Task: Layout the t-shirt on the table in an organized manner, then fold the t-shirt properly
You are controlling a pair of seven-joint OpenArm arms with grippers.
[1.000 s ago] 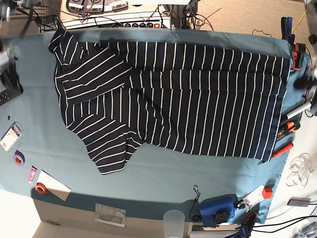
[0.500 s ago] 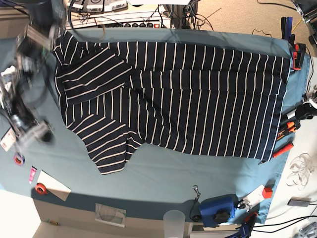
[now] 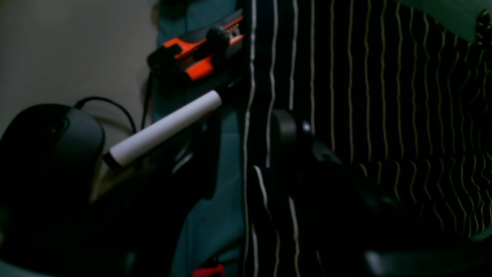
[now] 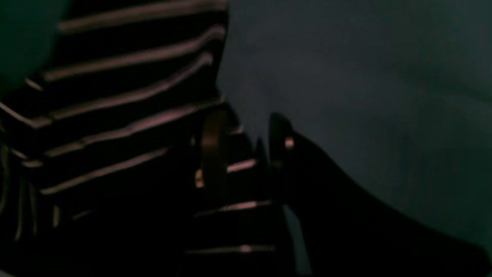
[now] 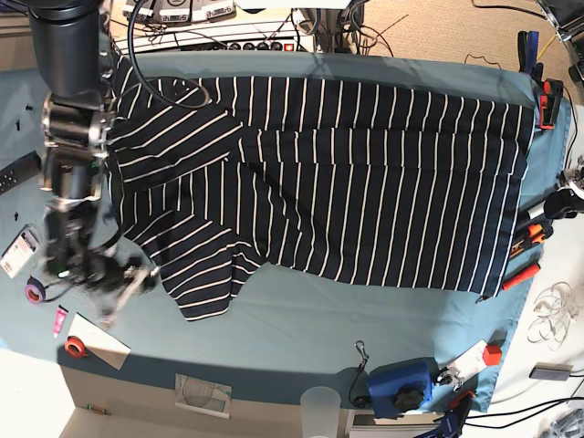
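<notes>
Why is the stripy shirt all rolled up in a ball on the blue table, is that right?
Not quite. The base view shows the stripy shirt spread out nearly flat on the blue table, not balled up. Only its sleeve end, toward that view's left, is folded and rumpled.

Bright, evenly lit base view with wide-angle edge bending; dim, murky, soft-focus wrist views.

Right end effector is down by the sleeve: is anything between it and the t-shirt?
Nothing visible. The right end effector sits at the edge of the t-shirt, striped fabric showing between its fingers, over the bare table. It has not gripped the cloth.
</notes>
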